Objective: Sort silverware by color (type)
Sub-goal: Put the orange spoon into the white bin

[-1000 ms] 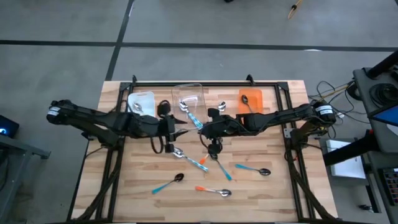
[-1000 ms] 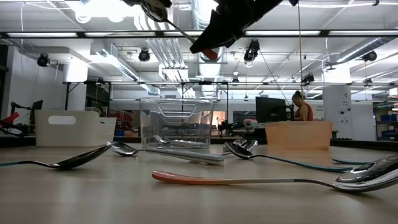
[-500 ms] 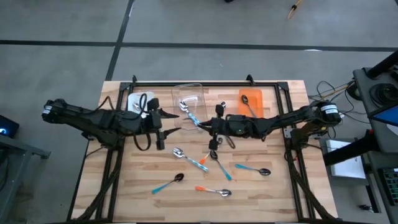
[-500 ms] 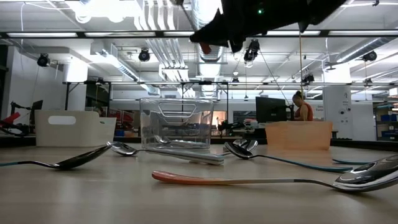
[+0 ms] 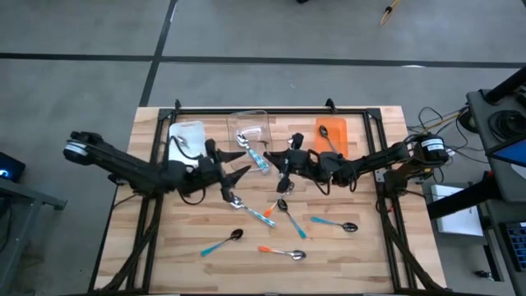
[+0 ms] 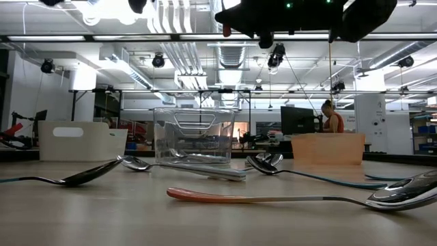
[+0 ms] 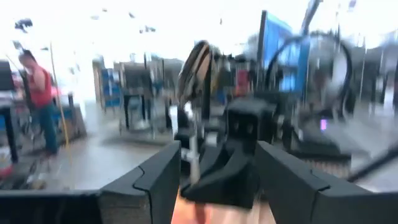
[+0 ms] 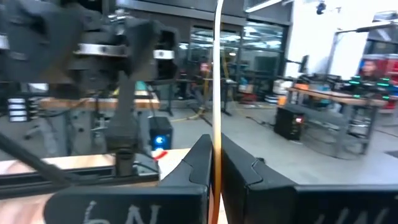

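Note:
My right gripper [image 5: 284,168] hangs above the table's middle, shut on a spoon with a thin orange handle [image 8: 217,74]; the spoon's bowl stands up above the gripper. My left gripper [image 5: 238,174] [image 7: 217,155] is open, empty, and faces the right gripper from the left. Several spoons lie flat on the wood: a silver-bowled one [image 5: 237,201], a teal-handled one [image 5: 292,220], a teal one with a dark bowl [image 5: 335,223], another teal one [image 5: 220,243], and an orange-handled one [image 5: 281,253] [image 6: 273,199]. My right gripper pinches the orange handle [image 8: 217,146] between its two fingers, which lie across it. The fingers reach roughly level from the table's right side. The spoon is lifted clear of the table, and its handle stands out past the fingers.
Three bins stand in a row along the far edge: white [image 5: 186,136], clear [image 5: 253,131] with spoons inside, and orange [image 5: 335,131] with one spoon. A black frame [image 5: 271,109] borders the table. A person [image 6: 332,117] stands far off in the room.
My right gripper has risen from the table with the orange-handled spoon, moved toward the far edge, and tipped from pointing down to roughly level. My left gripper drew back toward the left edge, then came right again, and stays open.

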